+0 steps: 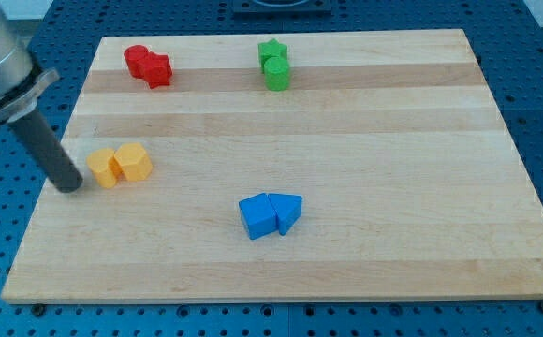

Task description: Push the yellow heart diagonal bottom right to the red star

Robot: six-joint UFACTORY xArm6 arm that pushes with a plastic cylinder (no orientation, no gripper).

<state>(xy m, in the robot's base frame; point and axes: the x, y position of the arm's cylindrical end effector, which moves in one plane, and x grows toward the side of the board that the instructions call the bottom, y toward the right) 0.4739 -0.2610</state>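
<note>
— Resting on the tabletop (365, 140), my tip (72, 186) sits just left of two yellow blocks. I have no gripper, only a rod.

— Which one is the yellow heart?

— I think the left one (103, 168), nearest my tip. It touches the other yellow block (135, 161).

— Where is the red star?

— Near the view's top left. The star (159, 70) touches a round red block (139, 60).

— Anything else?

— Two green blocks (274, 64) sit at the top, and two blue blocks (270, 214) sit lower down.

Bright, even overhead light falls on the table (346, 140); shadows under the blocks are short and soft. Focus is sharp, without glare or edge distortion.
</note>
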